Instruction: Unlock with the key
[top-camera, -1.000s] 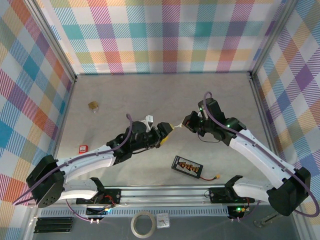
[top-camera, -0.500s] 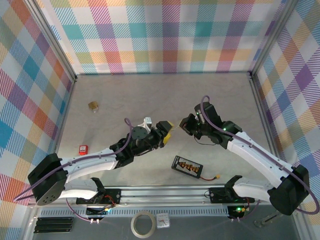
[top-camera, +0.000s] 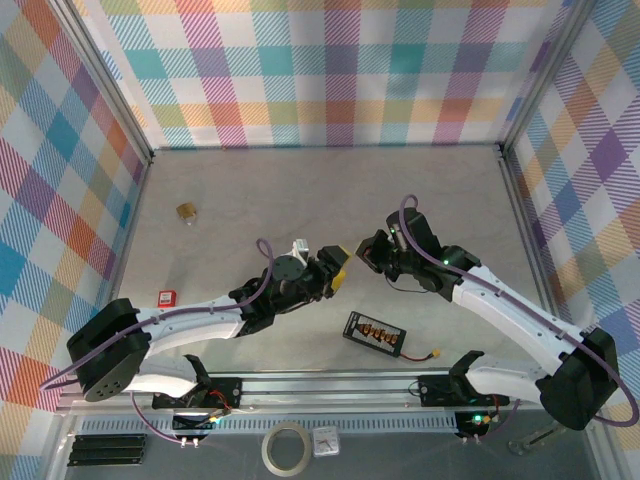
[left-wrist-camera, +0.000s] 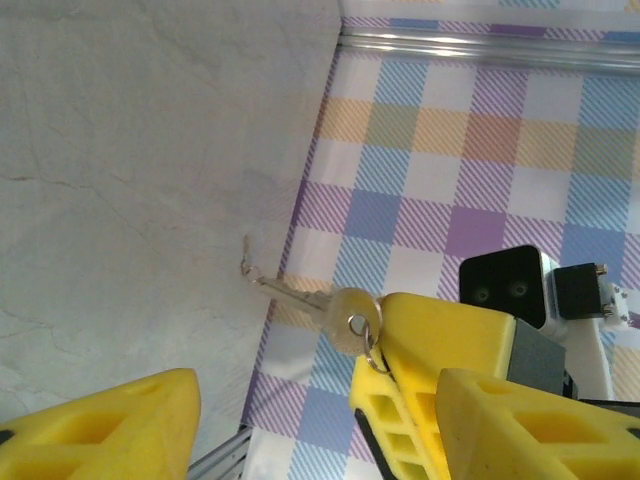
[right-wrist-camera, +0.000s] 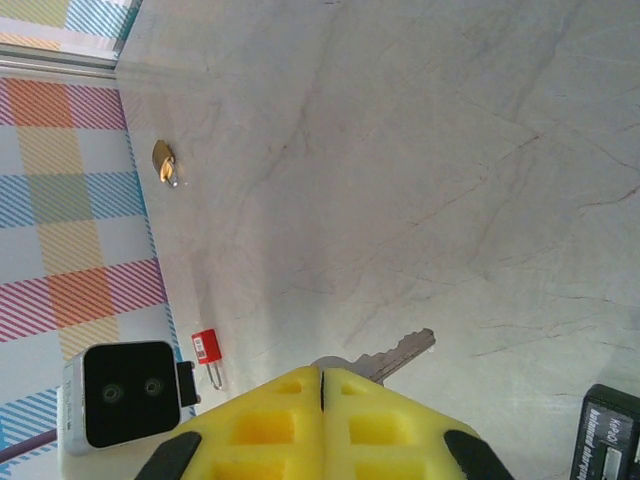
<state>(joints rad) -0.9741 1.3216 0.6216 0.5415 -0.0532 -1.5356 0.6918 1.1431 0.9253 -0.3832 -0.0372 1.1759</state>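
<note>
The key (right-wrist-camera: 392, 351) is pinched by its head in the right pincer (right-wrist-camera: 322, 372), whose jaws are closed tight on it. The blade juts out beyond the fingertips and a small ring (left-wrist-camera: 357, 325) hangs at the head. The left pincer (left-wrist-camera: 315, 385) stands wide and holds nothing, just beside the right one's tips. The grip looks thin, so the key could swivel or slip out if the blade is pressed sideways, and the two pincers are close enough to knock each other if either shifts carelessly. The brass padlock (top-camera: 186, 211) lies loose on the table (top-camera: 300, 190), well apart from both pincers, off to their left and farther back. With nothing steadying it, it would likely skid away when the blade pushes at the keyway. Nothing sits in a container: the padlock, a small red item with a wire loop (top-camera: 167, 297) and a black circuit module (top-camera: 375, 333) near the right pincer all rest bare on the table.
</note>
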